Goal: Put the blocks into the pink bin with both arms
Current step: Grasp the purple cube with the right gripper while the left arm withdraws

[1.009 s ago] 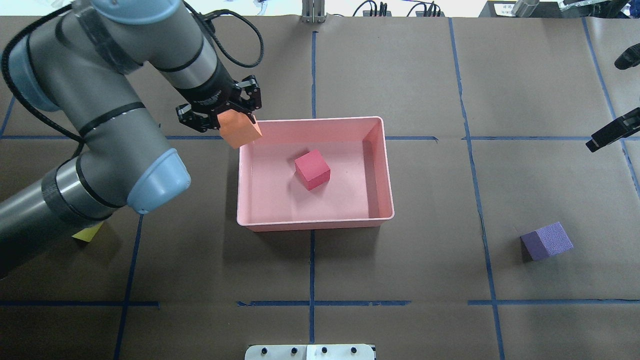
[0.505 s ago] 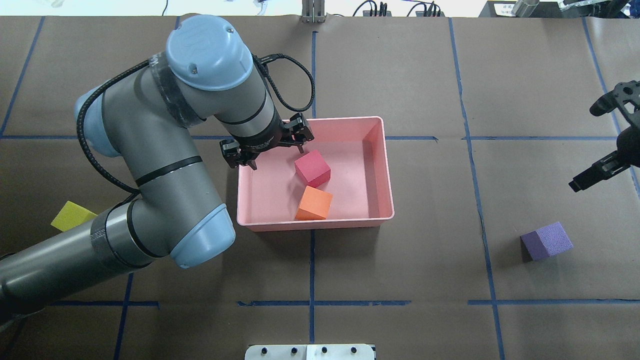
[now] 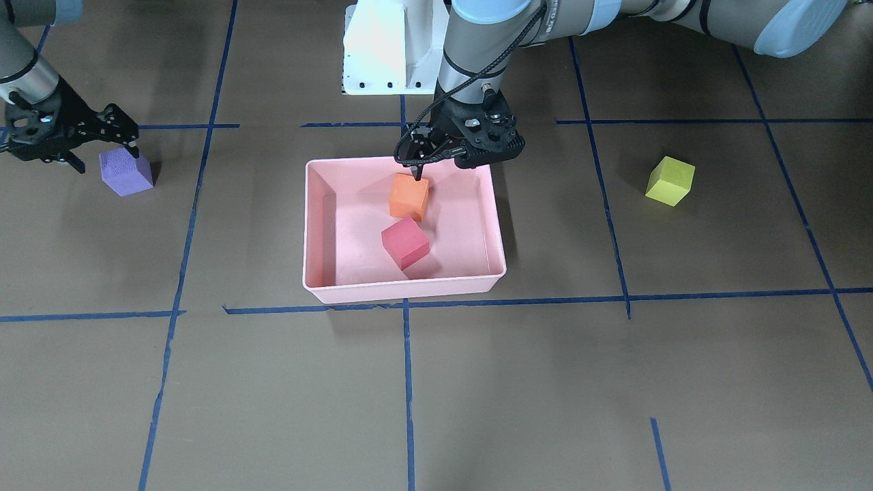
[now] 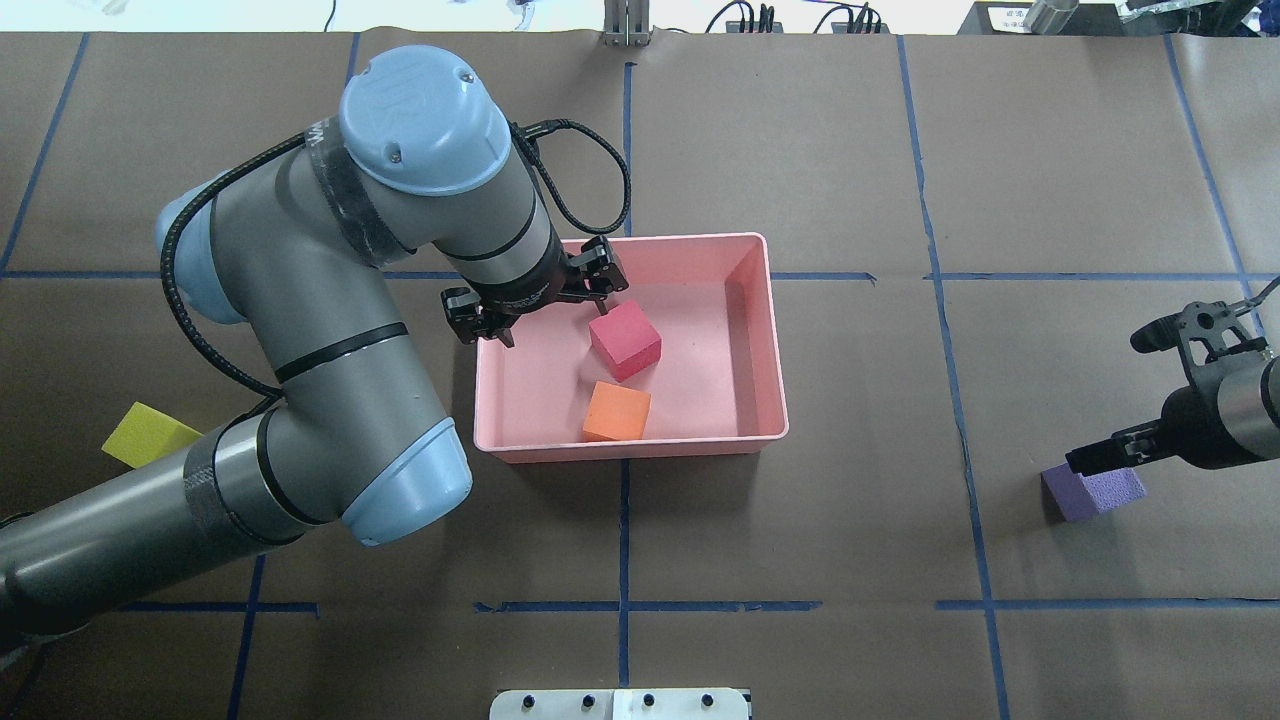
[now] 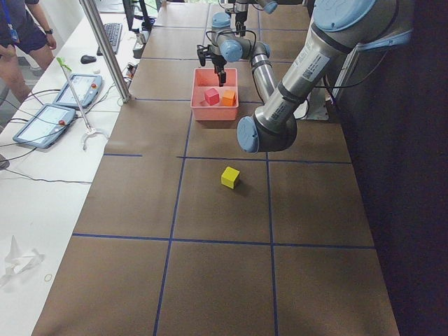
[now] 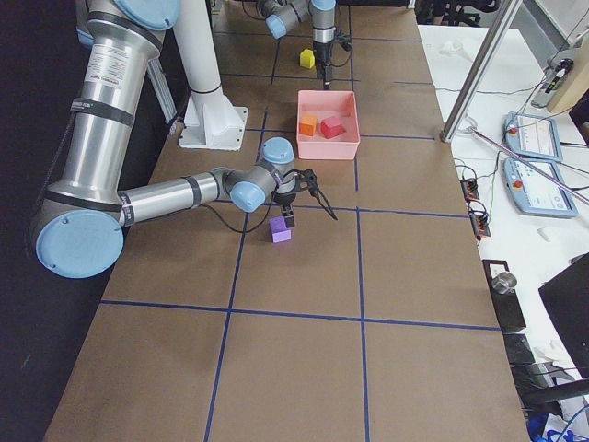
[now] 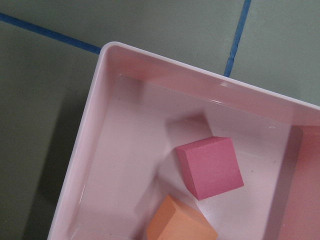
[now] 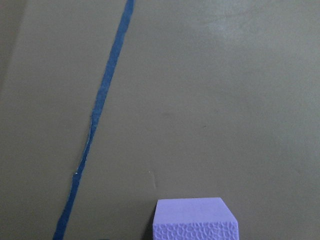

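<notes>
The pink bin (image 4: 630,447) holds the red block (image 4: 625,340) and the orange block (image 4: 617,411), both lying free. My left gripper (image 4: 545,310) hangs open and empty over the bin's far edge in the front view (image 3: 447,167). The left wrist view shows the red block (image 7: 210,167) and the orange block (image 7: 182,225) below. The yellow-green block (image 4: 148,434) lies on the table at the left. My right gripper (image 4: 1115,400) is open just above and beside the purple block (image 4: 1100,492); the block shows at the right wrist view's bottom edge (image 8: 195,220).
The white pedestal base (image 3: 389,48) stands on my side of the bin. Blue tape lines (image 4: 622,606) cross the brown table cover. A metal plate (image 4: 620,705) sits at the near table edge. My left arm's elbow (image 4: 400,490) looms between the yellow-green block and the bin.
My left gripper has opened and let go of the orange block, which now lies in the bin. My right gripper has moved in from the right edge to the purple block.
</notes>
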Motion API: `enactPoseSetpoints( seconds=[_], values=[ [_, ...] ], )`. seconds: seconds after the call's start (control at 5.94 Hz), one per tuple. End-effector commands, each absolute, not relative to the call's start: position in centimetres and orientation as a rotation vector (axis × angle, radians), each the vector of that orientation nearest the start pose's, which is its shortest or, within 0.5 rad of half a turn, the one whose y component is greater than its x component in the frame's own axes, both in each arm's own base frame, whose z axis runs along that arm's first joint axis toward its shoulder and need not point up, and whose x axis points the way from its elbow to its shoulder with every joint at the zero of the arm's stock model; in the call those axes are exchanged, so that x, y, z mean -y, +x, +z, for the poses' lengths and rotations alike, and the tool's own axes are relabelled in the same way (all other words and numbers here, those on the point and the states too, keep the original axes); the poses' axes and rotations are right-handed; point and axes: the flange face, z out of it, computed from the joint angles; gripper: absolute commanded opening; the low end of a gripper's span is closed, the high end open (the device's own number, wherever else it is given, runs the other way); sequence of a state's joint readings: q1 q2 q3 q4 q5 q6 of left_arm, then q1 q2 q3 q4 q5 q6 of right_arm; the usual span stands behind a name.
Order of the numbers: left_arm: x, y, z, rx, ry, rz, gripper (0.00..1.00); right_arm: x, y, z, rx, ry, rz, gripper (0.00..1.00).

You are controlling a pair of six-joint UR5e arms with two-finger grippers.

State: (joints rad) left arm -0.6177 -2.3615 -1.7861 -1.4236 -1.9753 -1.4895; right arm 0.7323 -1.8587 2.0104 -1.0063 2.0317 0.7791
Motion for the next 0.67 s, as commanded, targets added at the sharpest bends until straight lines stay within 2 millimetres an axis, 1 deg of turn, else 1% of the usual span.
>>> enactPoseSetpoints(
  seconds=[0.0,0.17,0.34,0.5],
  values=[
    [45.0,47.4,12.0,-0.917,-0.055,-0.329,1.00,32.3,-25.1,53.9,0.776,0.141,-0.241,1.00],
    [45.0,47.4,12.2,-0.911,-0.044,-0.335,1.00,32.0,-26.1,55.5,0.742,0.131,-0.256,1.00],
    [44.9,47.2,12.1,-0.916,-0.042,-0.333,1.00,31.7,-27.0,56.5,0.726,0.121,-0.270,1.00],
    [44.8,47.1,12.5,-0.912,-0.043,-0.333,1.00,31.7,-27.3,56.3,0.731,0.119,-0.275,0.67]
  ],
)
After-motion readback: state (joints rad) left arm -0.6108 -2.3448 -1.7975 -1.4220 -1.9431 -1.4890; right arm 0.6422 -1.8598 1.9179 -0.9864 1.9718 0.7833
